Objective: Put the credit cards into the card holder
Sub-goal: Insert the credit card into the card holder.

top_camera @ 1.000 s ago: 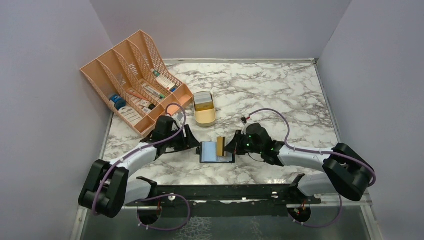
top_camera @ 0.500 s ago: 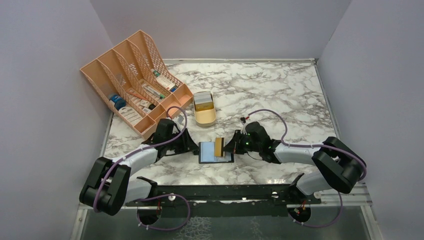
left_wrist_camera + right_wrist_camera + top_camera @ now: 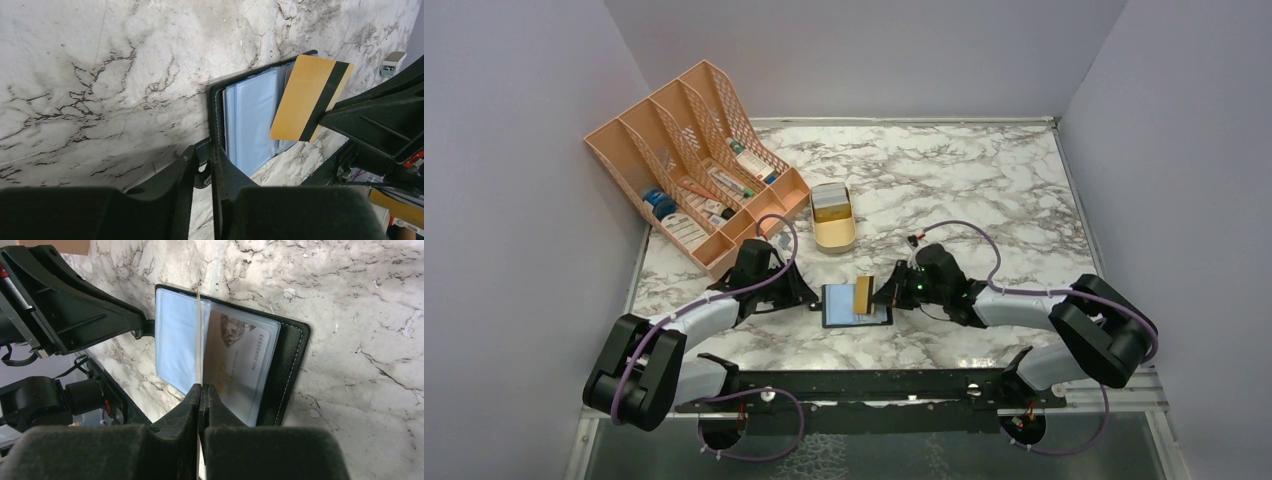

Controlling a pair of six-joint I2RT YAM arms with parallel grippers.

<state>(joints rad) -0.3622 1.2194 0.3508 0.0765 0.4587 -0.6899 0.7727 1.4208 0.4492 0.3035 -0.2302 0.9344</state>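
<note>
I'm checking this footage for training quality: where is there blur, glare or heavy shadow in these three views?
Top external: even light, sharp, only soft shadows. Left wrist: left fingers blurred and dark, gold card crisp. Right wrist: right fingers out of focus, and the clear sleeves of the card holder show a milky sheen.

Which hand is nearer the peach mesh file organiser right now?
Left. The left hand sits close by the peach mesh file organiser, at the left edge of the black card holder; the right hand is beyond the holder, pinching the gold-yellow card.
</note>
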